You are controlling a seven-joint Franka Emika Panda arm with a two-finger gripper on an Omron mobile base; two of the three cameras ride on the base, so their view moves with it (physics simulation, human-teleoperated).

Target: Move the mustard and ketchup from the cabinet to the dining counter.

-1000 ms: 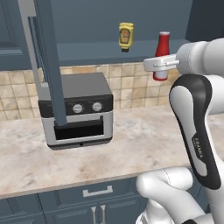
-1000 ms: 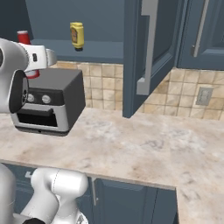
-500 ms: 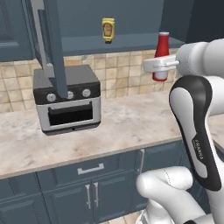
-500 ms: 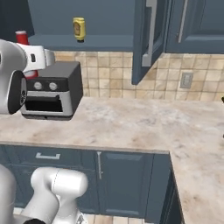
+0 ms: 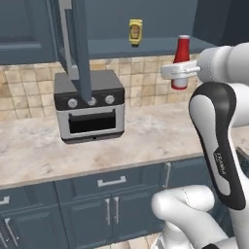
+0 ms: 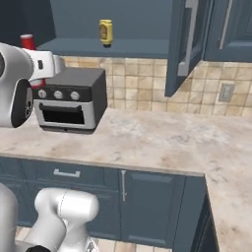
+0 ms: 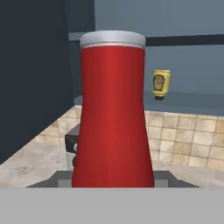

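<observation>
A toaster oven (image 5: 90, 111) is sitting on the counter (image 5: 44, 153) at the left; the mustard (image 5: 135, 31) is standing on the open cabinet (image 5: 160, 46) shelf above it; further right the gripper (image 5: 179, 72) is grasping the ketchup (image 5: 181, 56), holding it upright in the air out from the shelf

I read "FRANKA" lettering on my white arm's dark forearm (image 5: 220, 163); the yellow mustard bottle's label (image 7: 160, 82) is illegible.

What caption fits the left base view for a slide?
Gripper holds the ketchup outside the open cabinet; mustard on its shelf, toaster oven below.
</observation>
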